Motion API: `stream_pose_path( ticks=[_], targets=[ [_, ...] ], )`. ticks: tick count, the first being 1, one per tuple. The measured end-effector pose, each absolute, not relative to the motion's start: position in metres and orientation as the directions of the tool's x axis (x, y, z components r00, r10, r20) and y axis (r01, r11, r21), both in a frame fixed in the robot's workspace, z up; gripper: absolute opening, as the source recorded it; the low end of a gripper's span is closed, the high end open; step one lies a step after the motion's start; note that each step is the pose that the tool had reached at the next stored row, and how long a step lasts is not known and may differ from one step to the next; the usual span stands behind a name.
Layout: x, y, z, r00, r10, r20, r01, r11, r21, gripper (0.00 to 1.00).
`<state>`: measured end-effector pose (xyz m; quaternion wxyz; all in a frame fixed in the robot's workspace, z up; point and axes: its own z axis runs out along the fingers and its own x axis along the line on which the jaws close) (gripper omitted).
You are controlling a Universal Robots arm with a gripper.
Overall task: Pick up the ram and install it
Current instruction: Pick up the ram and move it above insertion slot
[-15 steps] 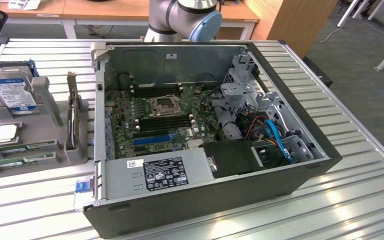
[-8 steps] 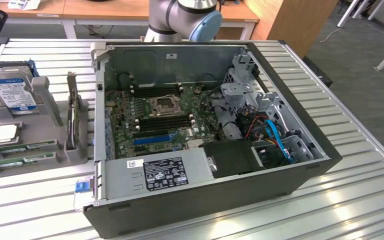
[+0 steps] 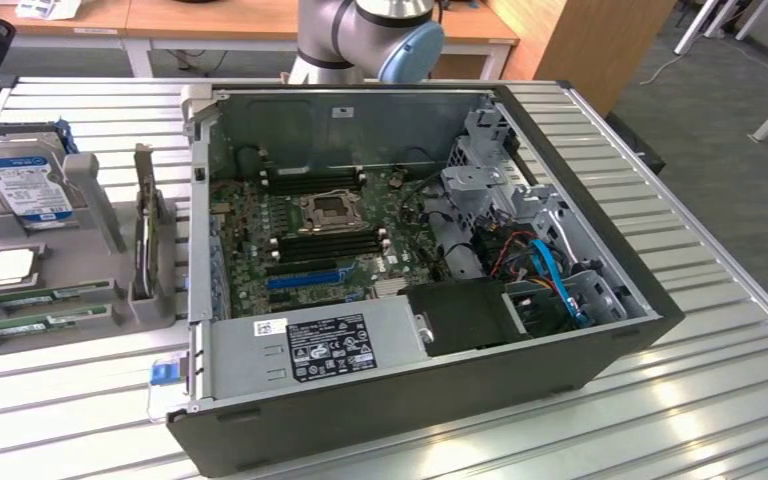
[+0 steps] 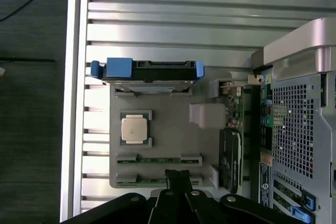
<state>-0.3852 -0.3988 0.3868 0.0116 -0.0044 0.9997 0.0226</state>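
the end effector [image 4: 177,176], a black two-fingered tool, has its fingers pressed together with nothing between them. in the wrist view its tip hangs over the long, thin green ram stick [image 4: 147,182]; i judge it to be above the stick, not touching it.

that ram stick sits in a grey moulded tray [image 4: 173,145], near the square silver processor chip [image 4: 134,128], on the chip's side away from the blue-framed hard drive [image 4: 147,71]. a twin green stick [image 4: 157,159] lies between it and the chip, parallel to it and close but apart. the tray rests on the slatted metal bench [image 3: 704,400], with the open black computer case [image 3: 424,420] farther from the chip than either stick. neither stick has left the tray yet.

the stick should be very light and stiff, but thin and easily damaged. it looks to stand on its long edge, held by small grey brackets near each end. the safest hold is likely across its two flat faces at the middle of the upper edge, between the brackets. the pinch should be gentle, keep clear of the contact edge, and not bend the board or press on the small black chips.
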Motion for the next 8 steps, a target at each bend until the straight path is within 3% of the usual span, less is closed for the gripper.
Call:
stream_pose_path(
  ticks=[8],
  targets=[
    [-0.3853,-0.3988,0.3868,-0.998,-0.063,-0.024,-0.064,0.997,0.045,0.1]
  ],
)
